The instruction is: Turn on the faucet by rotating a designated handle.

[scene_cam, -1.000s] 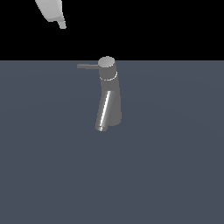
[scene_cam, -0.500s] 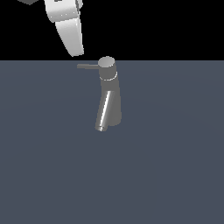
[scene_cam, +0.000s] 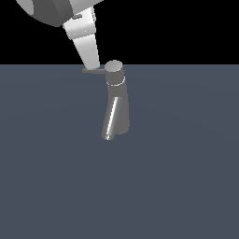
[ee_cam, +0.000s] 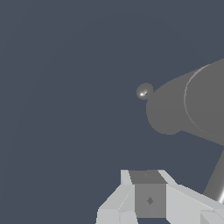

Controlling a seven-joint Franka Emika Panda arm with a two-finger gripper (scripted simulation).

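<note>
The dark grey faucet [scene_cam: 117, 109] stands upright in the middle of the exterior view, with its shiny spout [scene_cam: 109, 125] angled down. Its handle [scene_cam: 93, 71] is a thin grey rod that sticks out from the round cap [scene_cam: 113, 70] toward the exterior view's left. My gripper [scene_cam: 94, 64] comes down from the upper left, and its white fingers look pressed together. Its tip is right at the handle's outer part, just above it. In the wrist view the faucet [ee_cam: 188, 107] fills the side, the handle [ee_cam: 215, 180] runs beside my gripper [ee_cam: 148, 174], and the spout tip [ee_cam: 144, 92] shows as a small shiny ball.
The faucet stands on a flat dark blue-grey surface [scene_cam: 177, 177]. The white and grey arm link [scene_cam: 56, 9] fills the upper left corner of the exterior view.
The arm has come down and toward the exterior view's right, from the top edge to the handle. The faucet and its handle have not moved.
</note>
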